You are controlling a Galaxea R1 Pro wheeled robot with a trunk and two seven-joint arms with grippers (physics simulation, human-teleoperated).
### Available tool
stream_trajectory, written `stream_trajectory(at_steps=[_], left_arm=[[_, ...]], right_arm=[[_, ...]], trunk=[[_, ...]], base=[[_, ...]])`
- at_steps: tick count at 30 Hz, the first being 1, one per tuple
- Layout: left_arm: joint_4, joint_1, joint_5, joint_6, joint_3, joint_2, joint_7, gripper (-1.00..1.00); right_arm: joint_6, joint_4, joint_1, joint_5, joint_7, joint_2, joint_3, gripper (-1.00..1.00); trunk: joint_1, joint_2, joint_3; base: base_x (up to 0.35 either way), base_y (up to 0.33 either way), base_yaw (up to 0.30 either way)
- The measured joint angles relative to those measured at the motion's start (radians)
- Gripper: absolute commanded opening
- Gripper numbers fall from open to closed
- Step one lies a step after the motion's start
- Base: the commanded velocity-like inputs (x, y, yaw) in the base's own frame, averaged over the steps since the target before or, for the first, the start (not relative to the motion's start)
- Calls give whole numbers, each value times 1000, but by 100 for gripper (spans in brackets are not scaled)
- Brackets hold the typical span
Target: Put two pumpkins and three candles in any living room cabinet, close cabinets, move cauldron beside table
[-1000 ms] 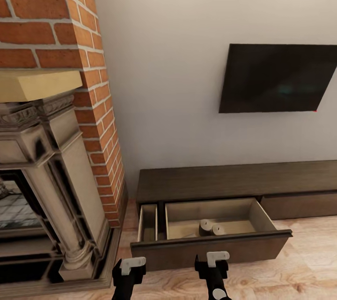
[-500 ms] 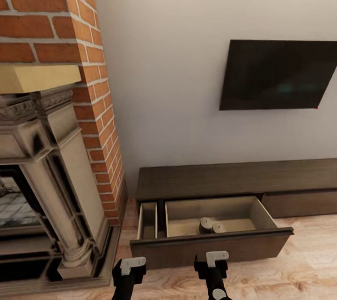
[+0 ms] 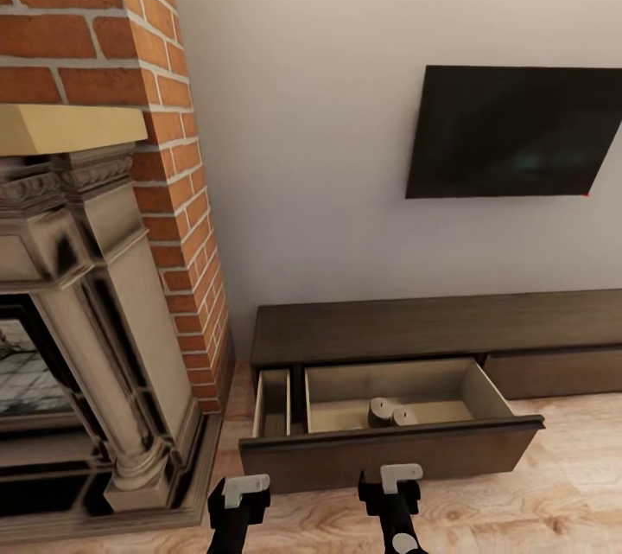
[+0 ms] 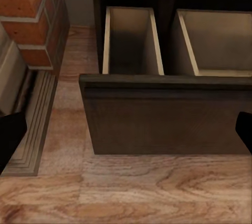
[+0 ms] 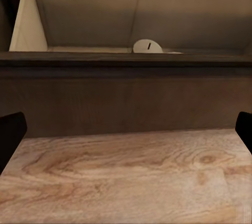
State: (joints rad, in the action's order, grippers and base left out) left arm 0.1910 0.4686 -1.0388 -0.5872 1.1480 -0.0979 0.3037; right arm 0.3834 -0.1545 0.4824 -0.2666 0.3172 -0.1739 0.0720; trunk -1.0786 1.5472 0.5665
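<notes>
A pale grey wall [image 3: 328, 148] fills the far side of the room. At the left stands a red brick fireplace [image 3: 112, 191] with a carved stone surround and a yellow mantel. A black TV [image 3: 514, 132] hangs on the wall to the right.

Below the TV, against the wall, runs the cabinet [image 3: 432, 327], a long, low dark-brown wood unit. Its left drawer [image 3: 389, 442] is pulled out toward the robot over the light wood plank floor [image 3: 553, 502]. The drawer has a tan interior split into a narrow compartment at the left and a wide one at the right.

Two candles [image 3: 390, 412] stand upright in the wide compartment, near its front wall, close beside each other; whether they touch cannot be told. They are short, dark cylinders with paler tops. From the right wrist camera one pale candle top [image 5: 147, 46] peeks over the drawer front.

The left gripper [image 3: 238, 498] and right gripper [image 3: 390, 489] hang low, just in front of the drawer front, not touching it. In the wrist cameras the dark tips of the jaws sit at opposite edges of each picture, so both sets of jaws are spread wide and hold nothing.
</notes>
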Motion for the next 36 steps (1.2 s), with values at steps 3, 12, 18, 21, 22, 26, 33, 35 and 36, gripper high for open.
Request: stream_trajectory(at_steps=[3, 12, 18, 21, 22, 26, 33, 35, 36], left_arm=[[0, 0, 0, 0, 0, 0, 0, 100], [0, 0, 0, 0, 0, 0, 0, 100], [0, 0, 0, 0, 0, -1, 0, 100], [0, 0, 0, 0, 0, -1, 0, 100], [0, 0, 0, 0, 0, -2, 0, 100], [0, 0, 0, 1, 0, -2, 0, 100], [0, 0, 0, 0, 0, -3, 0, 100], [0, 0, 0, 0, 0, -3, 0, 100], [0, 0, 0, 0, 0, -3, 0, 100]], right_arm=[[0, 0, 0, 1, 0, 0, 1, 100], [1, 0, 0, 1, 0, 0, 2, 100], [2, 0, 0, 1, 0, 0, 2, 100], [2, 0, 0, 1, 0, 0, 2, 100], [2, 0, 0, 1, 0, 0, 2, 100], [13, 0, 0, 1, 0, 0, 2, 100], [17, 0, 0, 2, 0, 0, 2, 100], [17, 0, 0, 2, 0, 0, 2, 100], [17, 0, 0, 2, 0, 0, 2, 100]], trunk=[[-12, 21, 9], [-46, 84, 38], [-69, 126, 56], [-81, 147, 66], [-84, 154, 69], [-100, 182, 81], [-127, 231, 103], [-134, 245, 110], [-138, 252, 113]], base=[[0, 0, 0], [0, 0, 0], [0, 0, 0], [0, 0, 0], [0, 0, 0], [0, 0, 0], [0, 0, 0], [0, 0, 0], [0, 0, 0]])
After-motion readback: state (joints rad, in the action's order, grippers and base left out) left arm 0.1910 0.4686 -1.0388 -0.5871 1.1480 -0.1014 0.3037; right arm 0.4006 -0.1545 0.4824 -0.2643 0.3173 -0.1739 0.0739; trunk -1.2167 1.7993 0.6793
